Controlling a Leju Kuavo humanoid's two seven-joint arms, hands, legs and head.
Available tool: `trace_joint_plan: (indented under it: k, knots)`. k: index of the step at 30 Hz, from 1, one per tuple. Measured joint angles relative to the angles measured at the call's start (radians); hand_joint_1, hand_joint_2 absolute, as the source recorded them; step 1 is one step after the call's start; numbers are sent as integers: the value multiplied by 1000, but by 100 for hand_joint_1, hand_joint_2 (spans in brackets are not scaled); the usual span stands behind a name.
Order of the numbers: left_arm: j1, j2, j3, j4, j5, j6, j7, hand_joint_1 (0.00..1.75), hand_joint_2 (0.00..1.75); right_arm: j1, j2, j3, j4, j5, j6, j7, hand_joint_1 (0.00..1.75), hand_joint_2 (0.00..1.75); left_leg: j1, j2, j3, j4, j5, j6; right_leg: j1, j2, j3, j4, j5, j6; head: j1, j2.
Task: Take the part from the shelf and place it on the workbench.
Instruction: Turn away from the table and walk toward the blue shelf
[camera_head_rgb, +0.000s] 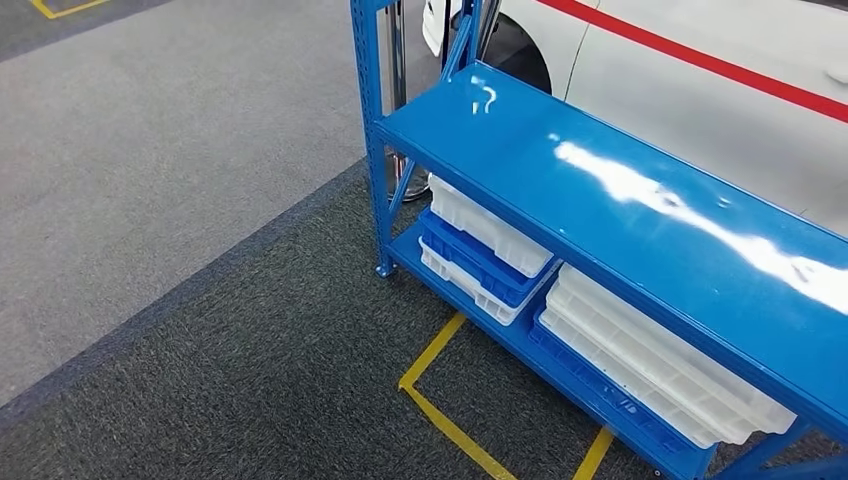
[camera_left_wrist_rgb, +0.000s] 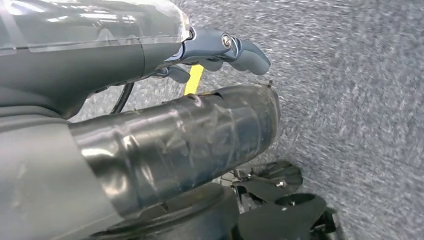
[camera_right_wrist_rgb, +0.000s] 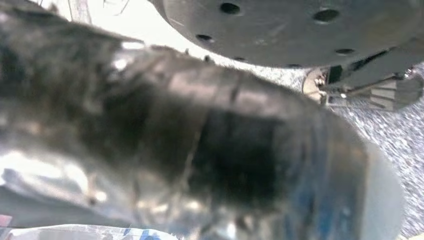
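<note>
Where the left hand (camera_left_wrist_rgb: 150, 45) reaches out in its wrist view, its grey fingers (camera_left_wrist_rgb: 247, 52) are open and hold nothing; the dark tube wrapped in shiny film is part of the hand itself. A strip of carpet (camera_left_wrist_rgb: 350, 100) and yellow tape (camera_left_wrist_rgb: 194, 77) shows between fingertip and tube. The hand hangs above the carpet. In the right wrist view a similar dark wrapped surface sits blurred and very close to the lens (camera_right_wrist_rgb: 215, 150); the right hand's fingers are hidden behind it and their state cannot be told.

From the head view, the blue table (camera_head_rgb: 620, 190) runs slantwise, its glossy top bare and bright with glare. Its corner post (camera_head_rgb: 368, 120) stands at the left end. Under the top, on the lower shelf (camera_head_rgb: 505, 335), a white tray (camera_head_rgb: 485, 225) sits on a blue tray (camera_head_rgb: 480, 262) near the post, and a stack of white trays (camera_head_rgb: 650, 365) lies further along, lying within the shelf's front edge. Behind the table stands a white car (camera_head_rgb: 700, 100) with a red stripe. Before the table's front edge, dark carpet (camera_head_rgb: 250, 380) lies open, crossed by a floor marking (camera_head_rgb: 440, 410) in yellow; beyond the post end, paler floor (camera_head_rgb: 150, 150) spreads wide
</note>
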Motion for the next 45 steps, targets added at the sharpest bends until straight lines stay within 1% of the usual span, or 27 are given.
trace_joint_plan:
  k: [1,3,5,6,8,10,11,14,16,18,19,20,21,22,23,25,27,29,31,33,35,36,37,40,42,44,45]
  knots:
    - [0,0,0,0,0,0,0,0,0,0,0,0,0,0,0,0,0,0,2,13,2,-7,4,6,1,-25,-16,33,-21,5,1,0]
    - [2,0,1,0,0,0,-1,0,0,-3,0,0,0,1,-1,0,0,0,1,40,4,-11,6,12,3,-85,-72,151,-86,13,5,0]
    - [6,0,2,0,0,0,0,0,0,-4,0,0,0,1,-1,0,0,0,0,69,4,-11,4,11,-1,-104,-118,245,-116,20,5,0]
    - [7,0,3,0,0,0,1,0,0,-3,0,0,0,1,-1,0,0,0,0,83,6,-10,1,10,-3,-109,-116,243,-103,21,4,0]
    - [5,0,3,0,-2,0,1,0,0,-2,0,0,0,2,0,1,0,0,-1,106,13,-10,-5,6,-4,-134,-57,133,-38,18,5,0]
    - [5,0,4,0,-4,0,1,0,0,-3,0,0,0,3,0,2,0,0,-5,125,19,-9,-14,-4,6,-178,6,12,3,4,4,0]
    - [4,0,4,0,-4,0,1,0,0,-5,0,0,0,3,0,2,0,0,-7,134,22,-9,-18,-10,11,-191,19,-16,7,-4,4,0]
    - [-2,0,4,0,-4,0,1,0,0,-3,1,0,0,4,0,2,0,0,-9,153,37,-10,-28,-26,12,-165,22,-28,6,-23,3,0]
    - [-3,0,5,0,-5,0,1,0,0,-2,1,0,0,4,-1,2,0,0,-6,112,26,29,-60,-35,5,-143,25,-35,11,-36,3,0]
    - [0,0,5,0,-5,0,1,0,0,-4,1,-1,0,4,-1,2,0,0,-3,57,-29,148,-126,-39,3,-120,25,-36,13,-45,2,0]
    - [2,0,5,0,-5,0,1,0,0,-5,1,-1,0,4,0,2,0,0,-3,46,-63,217,-153,-40,4,-106,24,-35,13,-46,2,0]
    - [3,0,5,0,-5,0,1,0,0,-5,1,-1,0,5,0,2,0,0,-3,43,-89,264,-162,-40,5,-92,24,-33,13,-47,2,0]
    - [5,0,5,0,-5,0,1,0,0,-4,1,-1,0,5,0,2,0,0,-3,41,-100,276,-150,-40,6,-77,24,-31,12,-47,2,0]
    - [6,0,6,0,-5,0,1,0,0,-4,1,-1,0,6,0,3,0,0,-3,39,-92,247,-118,-38,6,-61,24,-28,11,-46,2,0]
    - [6,0,6,0,-5,0,1,0,0,-4,1,-1,0,6,0,3,0,0,-3,31,-71,186,-75,-35,5,-47,25,-25,9,-44,2,0]
    - [7,1,6,0,-4,0,1,0,0,-5,2,-1,0,6,0,3,0,0,-1,-13,-27,63,-16,-28,6,-20,22,-16,6,-37,3,0]
    - [4,1,7,0,-4,0,1,0,0,-5,3,-1,0,7,0,3,0,0,-3,-41,-11,15,-9,-22,5,0,14,-12,6,-25,3,0]
    - [0,0,8,0,-4,0,2,0,0,-2,3,-1,0,8,1,4,0,0,-3,-22,-7,7,-4,-13,1,15,9,-12,9,-12,2,0]
    - [0,0,8,0,-4,0,2,0,0,-1,2,-1,1,9,1,4,0,0,1,2,0,-5,4,1,2,-20,-8,20,-13,-1,6,0]
    - [2,0,9,0,-5,0,2,0,0,-3,2,-1,1,9,1,4,0,0,1,29,2,-11,7,9,4,-80,-57,121,-70,7,11,0]
    - [5,0,10,0,-5,-1,3,0,0,-4,2,-1,1,10,1,5,0,0,-1,59,2,-10,4,10,0,-102,-113,232,-113,14,12,0]
    - [6,0,10,0,-5,-1,3,0,0,-4,2,-1,1,11,2,5,0,0,-1,74,3,-9,2,9,-2,-107,-122,249,-109,16,12,0]
    - [6,0,10,0,-5,-1,3,0,0,-3,2,-1,1,11,2,5,0,0,-1,87,5,-9,0,8,-4,-113,-110,228,-87,16,12,0]
    - [4,0,10,0,-5,-1,3,0,0,-3,2,-1,1,12,2,5,0,0,-4,119,16,-9,-11,-3,2,-159,-10,38,-4,3,12,0]
    - [3,0,10,0,-5,-1,2,0,0,-4,1,-1,1,13,2,5,0,0,-8,137,22,-10,-18,-14,10,-178,19,-20,5,-11,12,0]
    - [-2,0,10,0,-5,-1,2,0,0,-2,1,-1,1,16,2,5,0,0,-10,153,32,-14,-22,-25,10,-159,20,-22,6,-21,11,0]
    - [-3,0,10,0,-5,-1,2,0,0,-1,2,-1,1,18,2,5,0,0,-9,146,34,-9,-29,-30,7,-150,22,-27,8,-28,11,0]
